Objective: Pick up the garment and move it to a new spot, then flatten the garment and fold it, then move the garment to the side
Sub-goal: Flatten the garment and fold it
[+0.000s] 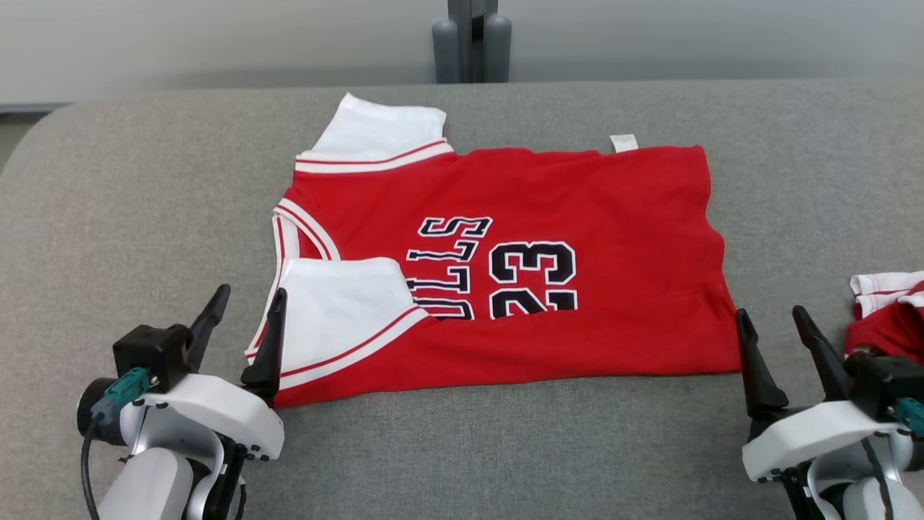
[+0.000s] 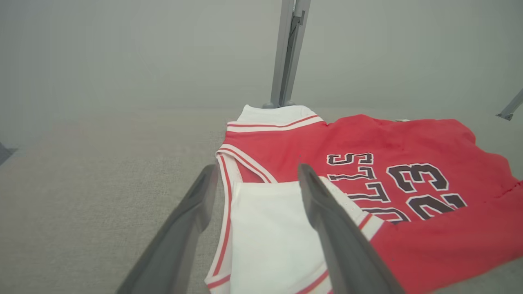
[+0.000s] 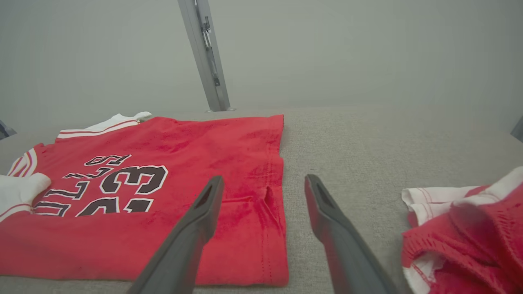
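Between the spread fingers of your left hand (image 1: 253, 289), the neck end of a red cloth jersey (image 1: 577, 217) with white sleeves and black lettering is lying flat on the grey fabric-covered bench (image 1: 108, 180). That hand is standing fully open and is gripping nothing. Its inner finger is hanging over the white sleeve that is lying folded onto the jersey's front, while its outer finger is hanging over bare bench just beside the striped neckline. Whether either fingertip is touching the cloth, you cannot tell.

Inward from that hand the jersey is stretching across to your right hand (image 1: 769, 310), its near edge lying folded up over the bottom of the number. Your right hand is likewise gaping wide and carrying nothing; its inner finger is sitting at the near corner of the hem, its outer finger over bare bench. Just outward of that hand a crumpled red-and-white garment (image 1: 888, 318) is lying apart from the jersey. Far ahead of both hands a grey metal post (image 1: 473, 36) is rising behind the bench's far edge.
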You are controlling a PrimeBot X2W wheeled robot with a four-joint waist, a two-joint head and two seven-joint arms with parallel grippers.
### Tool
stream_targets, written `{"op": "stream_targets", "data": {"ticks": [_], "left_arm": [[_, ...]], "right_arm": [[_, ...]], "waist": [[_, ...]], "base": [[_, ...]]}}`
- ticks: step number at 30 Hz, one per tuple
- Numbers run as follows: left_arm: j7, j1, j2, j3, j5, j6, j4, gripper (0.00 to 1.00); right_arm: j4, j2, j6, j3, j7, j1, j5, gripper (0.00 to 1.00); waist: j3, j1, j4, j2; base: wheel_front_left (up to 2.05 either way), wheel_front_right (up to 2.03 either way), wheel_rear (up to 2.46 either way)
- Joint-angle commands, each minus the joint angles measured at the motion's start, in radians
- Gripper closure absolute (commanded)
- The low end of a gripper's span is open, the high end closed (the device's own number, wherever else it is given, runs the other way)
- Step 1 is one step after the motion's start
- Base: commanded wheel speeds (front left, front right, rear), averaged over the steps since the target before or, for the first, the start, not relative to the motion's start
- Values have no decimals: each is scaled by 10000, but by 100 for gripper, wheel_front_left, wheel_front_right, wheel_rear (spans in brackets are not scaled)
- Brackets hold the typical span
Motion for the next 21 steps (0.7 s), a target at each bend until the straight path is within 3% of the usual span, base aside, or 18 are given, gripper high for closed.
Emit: {"op": "stream_targets", "data": {"ticks": [1, 7, 21], "left_arm": [[89, -191, -4, -25, -89, -95, 209, 0], [441, -426, -121, -96, -482, -366, 1075, 0], [1946, -197, -365, 16, -1569, -279, 1729, 0]], "right_arm": [[191, -42, -4, 33, 11, -193, -65, 0], [1157, -46, -4, 52, -4, -631, 1, 0], [2855, -38, -4, 166, 82, -1306, 432, 0]], "waist": [[285, 0, 62, 0], [755, 0, 91, 0], [1071, 0, 141, 0]], "base": [[0, 0, 0], [0, 0, 0], [0, 0, 0]]}}
